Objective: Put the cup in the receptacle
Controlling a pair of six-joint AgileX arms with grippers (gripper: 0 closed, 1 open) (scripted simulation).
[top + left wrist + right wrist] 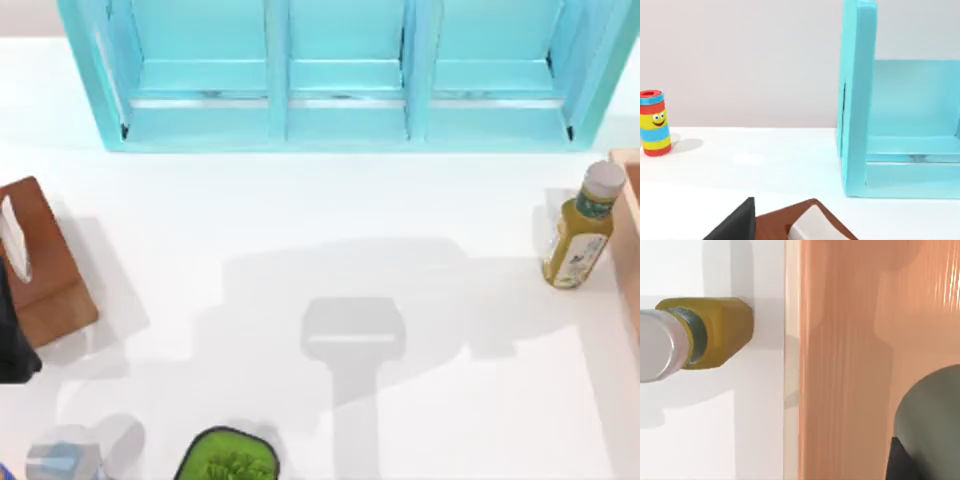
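Logged the cup [932, 422] nearest the right wrist lens: olive-grey, matte, looming over the orange floor of the receptacle [850, 340]. Noted a dark sliver [896, 462] pressed against the cup's side, judged to be part of the right gripper. Could not tell from so little whether that gripper was clamped on the cup or spread beside it. Could not tell either whether the cup's base was touching the receptacle floor or hanging above it.

Saw the yellow bottle [715, 332] just outside the receptacle's pale rim, standing on the white table [300, 220]. Confirmed this from the top view: bottle upright just beside the receptacle at the table's right edge.

Recorded the left arm [14, 345] parked at the table's left edge by the brown tissue box [45, 260]. Could not tell the left gripper's state.

Marked as bystanders the teal shelf [345, 90], the potted plant [228, 460], the clear container [62, 458] and the striped can [654, 122].

Judged the carry essentially complete, with the cup inside the receptacle's outline. Judged what was left: settling it on the floor, letting go if gripped, and backing away.
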